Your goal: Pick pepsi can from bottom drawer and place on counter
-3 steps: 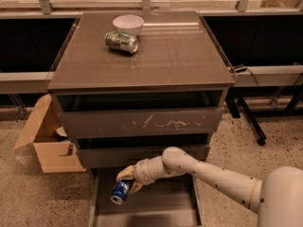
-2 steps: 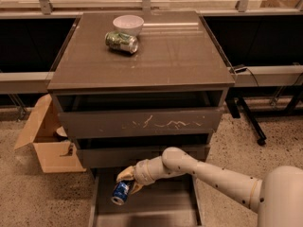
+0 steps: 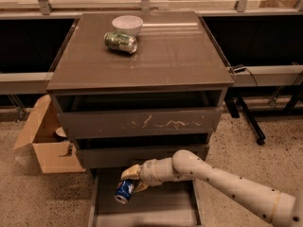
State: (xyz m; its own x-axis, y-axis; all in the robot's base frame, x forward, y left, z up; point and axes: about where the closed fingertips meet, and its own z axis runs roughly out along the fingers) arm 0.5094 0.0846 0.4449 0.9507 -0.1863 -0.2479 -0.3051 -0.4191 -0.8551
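Observation:
The pepsi can [image 3: 124, 192] is dark blue with a silver end, tilted, and held just above the floor of the bottom drawer [image 3: 161, 206], which is pulled out at the foot of the cabinet. My gripper [image 3: 131, 179] is shut on the can's upper part, its pale fingers wrapped around it, with the white arm reaching in from the lower right. The counter [image 3: 165, 51] is the glossy grey-brown top of the cabinet, well above the can.
At the counter's back, just left of centre, stand a white bowl [image 3: 127, 24] and a green-and-silver can [image 3: 121, 42] lying on its side. The scratched-front drawer [image 3: 142, 123] sits above. An open cardboard box [image 3: 47, 143] stands on the floor at the cabinet's left.
The can and gripper sit slightly higher over the drawer than before; otherwise the scene looks the same.

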